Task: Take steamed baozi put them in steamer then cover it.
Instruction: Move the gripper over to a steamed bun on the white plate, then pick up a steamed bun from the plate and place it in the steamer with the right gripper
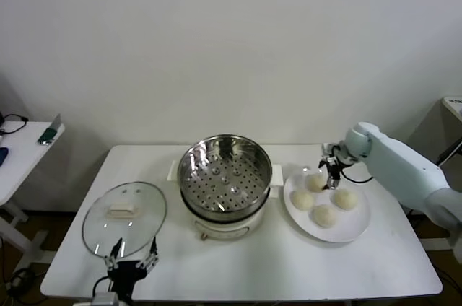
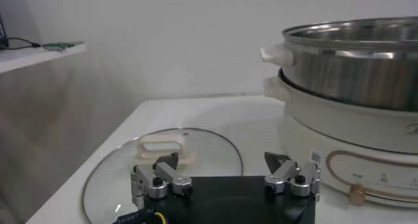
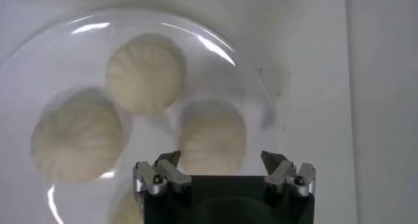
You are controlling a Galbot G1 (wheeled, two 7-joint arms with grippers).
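Several cream-white baozi lie on a white plate [image 1: 359, 225] at the table's right; the farthest one [image 1: 315, 182] is just under my right gripper [image 1: 333, 174]. That gripper [image 3: 221, 161] is open and holds nothing, with one baozi [image 3: 212, 137] between and below its fingertips and two more [image 3: 144, 74] [image 3: 76, 140] beyond it. The steel steamer [image 1: 224, 176] stands uncovered at the centre, its perforated tray bare. The glass cover [image 1: 124, 217] lies flat on the table at the left. My left gripper [image 1: 132, 255] hovers open at the cover's near edge, and the cover's handle [image 2: 163, 145] shows just past it.
A side table [image 1: 22, 151] with small items stands at the far left. The steamer's white base [image 2: 353, 147] is close to the left gripper [image 2: 222, 161]. A wall runs behind the table. Bare tabletop lies in front of the steamer and plate.
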